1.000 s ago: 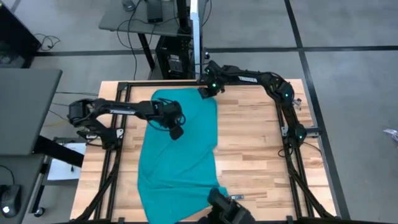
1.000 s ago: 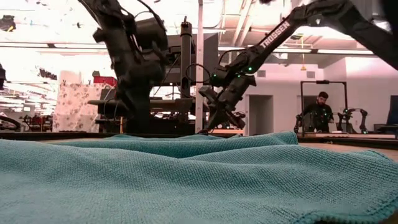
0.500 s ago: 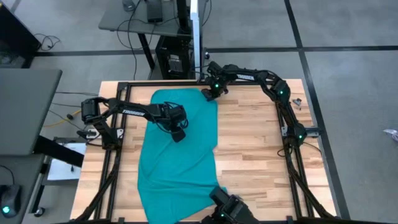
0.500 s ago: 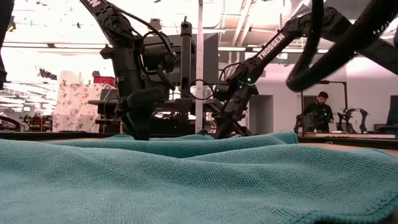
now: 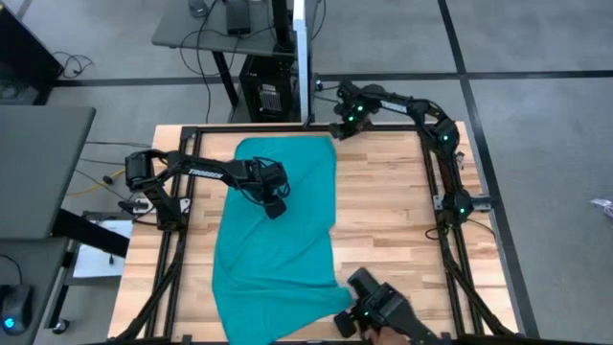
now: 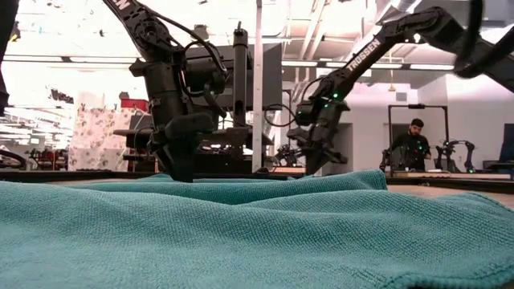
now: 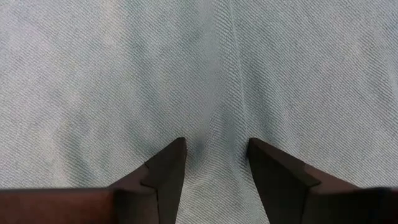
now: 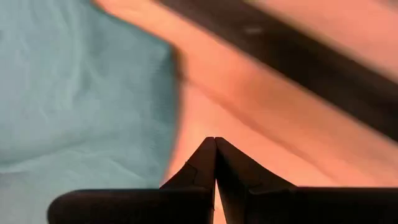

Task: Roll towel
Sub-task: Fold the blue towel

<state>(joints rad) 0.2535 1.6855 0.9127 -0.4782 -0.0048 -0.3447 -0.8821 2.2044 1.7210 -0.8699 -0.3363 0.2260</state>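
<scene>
The teal towel (image 5: 278, 254) lies spread on the wooden table, running from the far edge to the near edge, with soft wrinkles. It fills the foreground of the low view (image 6: 241, 233). My left gripper (image 5: 275, 207) is open and points down onto the towel's far half (image 7: 280, 62). My right gripper (image 5: 340, 132) is shut and empty. It hangs over bare wood at the far edge, just right of the towel's far right corner (image 8: 81, 81), and is raised above the table in the low view (image 6: 315, 167). My left gripper comes from above, pointing down, with its two open fingertips (image 7: 177, 149) set on the towel's flat upper surface, well inside its edges. A low crease (image 7: 239, 74) runs between the fingers. The cloth lies flat on the table, not lifted.
A black frame (image 5: 192, 134) runs around the table. A dark device (image 5: 378, 309) sits at the near edge by the towel's near right corner. Bare wood (image 5: 393, 211) lies right of the towel. A person (image 6: 414, 144) stands far behind the table.
My left gripper has come down onto the towel and then stayed still. My right gripper has moved away from the towel's far right corner and gone toward the table's right and far edge. The dark device at the near edge has shifted right.
</scene>
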